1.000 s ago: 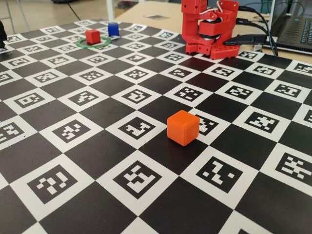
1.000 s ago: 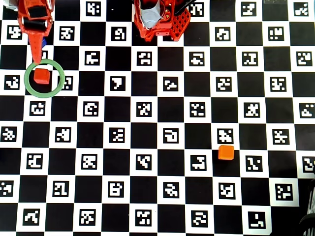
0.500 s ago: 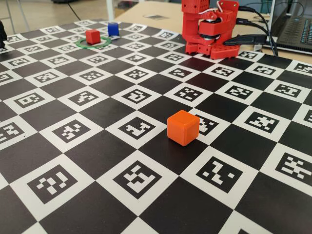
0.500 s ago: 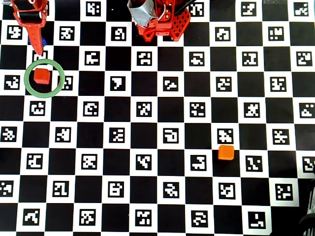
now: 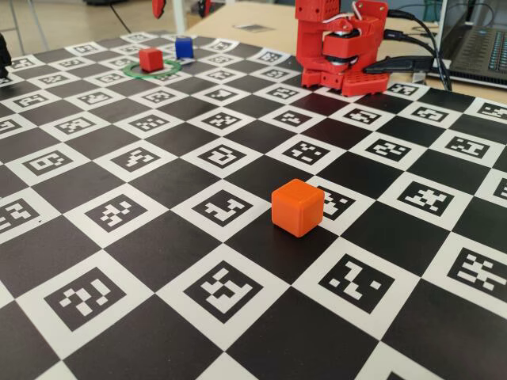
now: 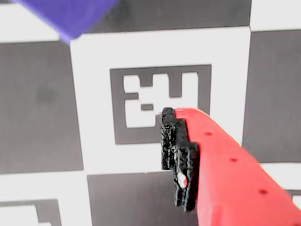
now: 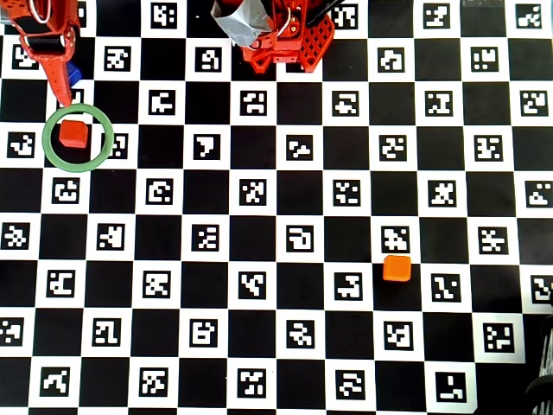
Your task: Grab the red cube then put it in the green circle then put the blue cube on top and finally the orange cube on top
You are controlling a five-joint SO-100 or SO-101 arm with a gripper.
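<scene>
**Red cube placed; the blue pickup carried the risk**

The red cube (image 7: 73, 134) sat inside the green circle (image 7: 104, 152), toward its upper left in the overhead view. The blue cube (image 7: 74, 74) lay just beyond the ring, largely hidden under the arm, and the orange cube (image 7: 397, 268) stood well apart on the checkered bench (image 7: 276, 285).

The gripper (image 7: 64, 93) hovered between the blue cube and the ring. The wrist view showed only one finger (image 6: 178, 155) and a corner of the blue cube (image 6: 70, 14), so I could not tell how wide the fingers stood.

The likely trouble was crowding. A descent on the blue cube could nudge it aside if misaligned, or sweep the nearby red cube out of the ring. An off-centre red cube would also make a shakier stack base.
</scene>
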